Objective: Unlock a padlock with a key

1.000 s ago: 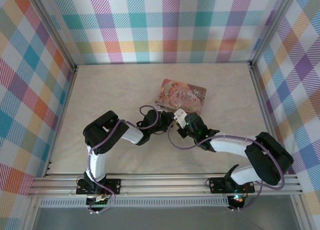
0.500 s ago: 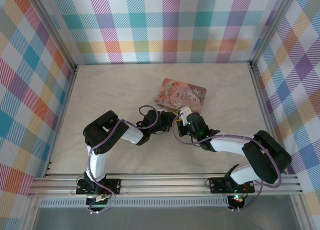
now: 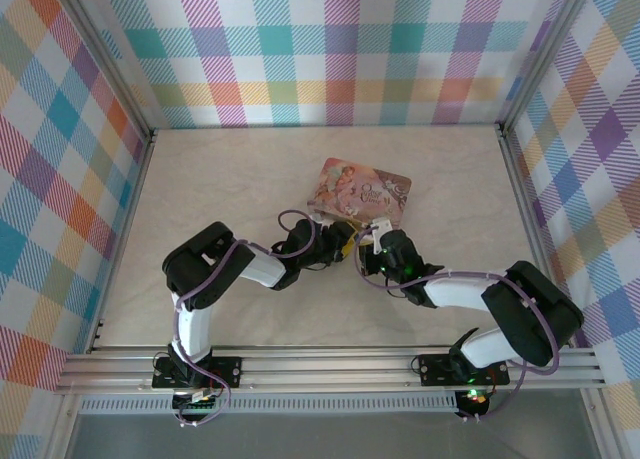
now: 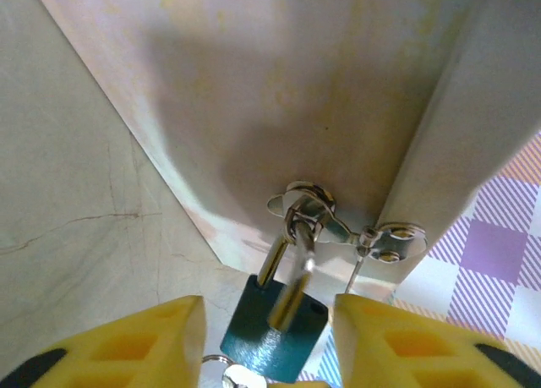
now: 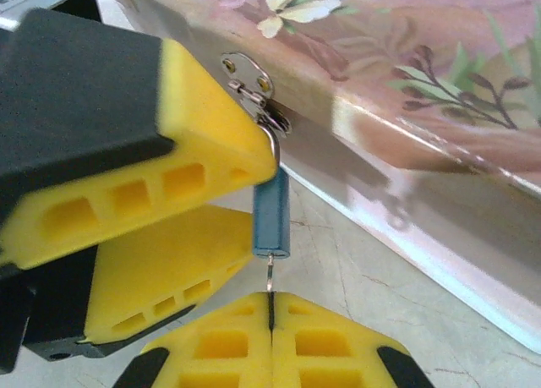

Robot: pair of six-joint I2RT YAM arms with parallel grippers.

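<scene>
Under the hasp (image 5: 249, 79) of the box (image 5: 406, 58), the padlock (image 5: 272, 212) hangs free. The left gripper (image 4: 269, 325) brackets its body, jaws opening to let go of it. Just below, the right gripper (image 5: 270, 308) is clamped on the key (image 5: 269, 274), which meets the padlock's underside, ready for turning.

Pastel plaid walls (image 3: 340, 49) in pink, teal, orange and purple close in the back and both sides of a pale cream, faintly creased surface (image 3: 220, 189). Silver aluminium rails (image 3: 330, 364) run along its near edge. The light is soft and even.
</scene>
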